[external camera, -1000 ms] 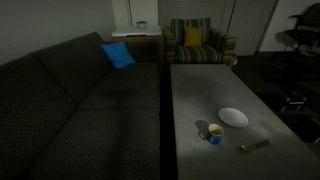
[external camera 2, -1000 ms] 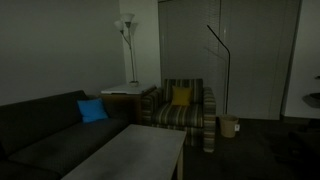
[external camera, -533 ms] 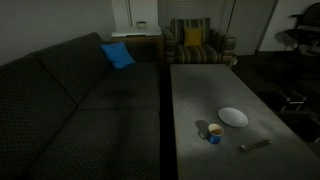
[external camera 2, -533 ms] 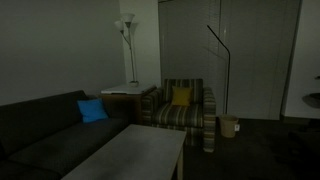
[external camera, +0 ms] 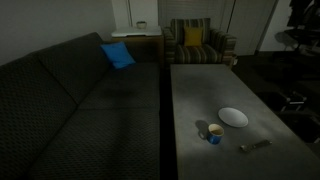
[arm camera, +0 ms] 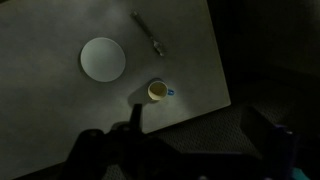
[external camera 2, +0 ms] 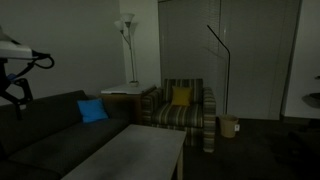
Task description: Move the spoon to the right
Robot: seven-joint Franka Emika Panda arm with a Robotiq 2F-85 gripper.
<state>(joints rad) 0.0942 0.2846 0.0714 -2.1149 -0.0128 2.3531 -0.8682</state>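
- The spoon (external camera: 255, 146) (arm camera: 150, 33) lies flat on the grey surface (external camera: 200, 85), near its edge.
- It is apart from the white plate (external camera: 233, 117) and the small blue cup (external camera: 214, 133).
- Any marking on the cup is too blurred to read.
- In the wrist view the pincer (arm camera: 183, 150) hangs high above, spread, holding nothing.

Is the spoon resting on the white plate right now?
No, in the wrist view the spoon lies on the bare table, clear of the white plate.
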